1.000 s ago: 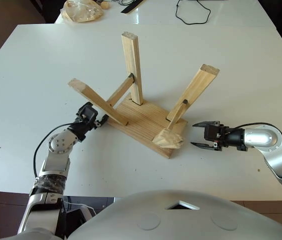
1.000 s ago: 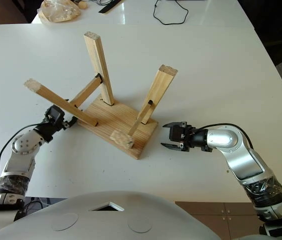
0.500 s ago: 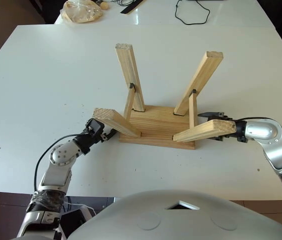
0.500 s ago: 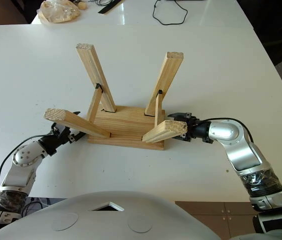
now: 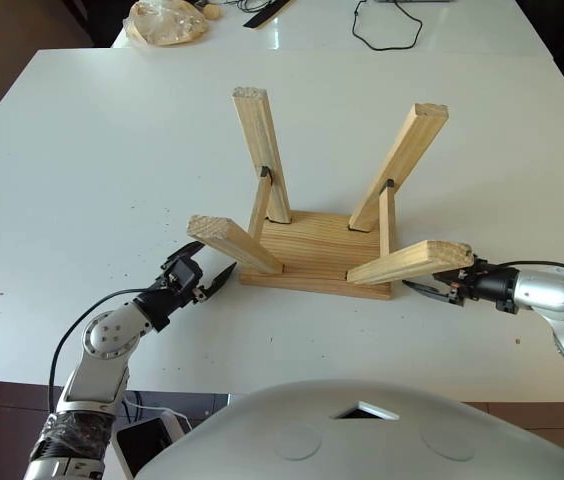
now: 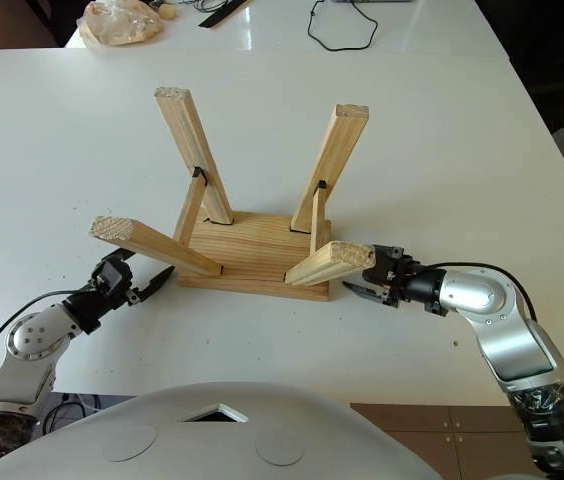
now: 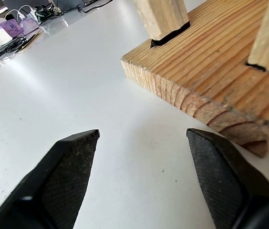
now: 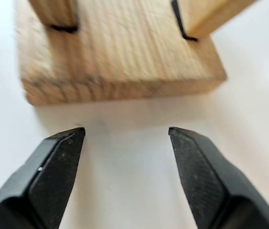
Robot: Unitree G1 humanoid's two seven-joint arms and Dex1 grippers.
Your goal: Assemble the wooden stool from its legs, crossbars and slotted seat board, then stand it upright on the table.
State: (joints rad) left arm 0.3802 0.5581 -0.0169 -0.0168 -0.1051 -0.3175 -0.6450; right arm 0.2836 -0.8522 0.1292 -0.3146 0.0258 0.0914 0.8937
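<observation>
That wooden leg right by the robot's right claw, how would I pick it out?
On the white table, the stool rests upside down, legs up. Yours is the near right leg, slanting low rightward, tip beside the right gripper; the far legs stand steeper.

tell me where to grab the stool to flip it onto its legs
Probably the seat board's two short ends, one gripper from each side: the stool lies upside down, board flat on the table, thin edges exposed. The left gripper and right gripper sit near them, jaws open.
</observation>
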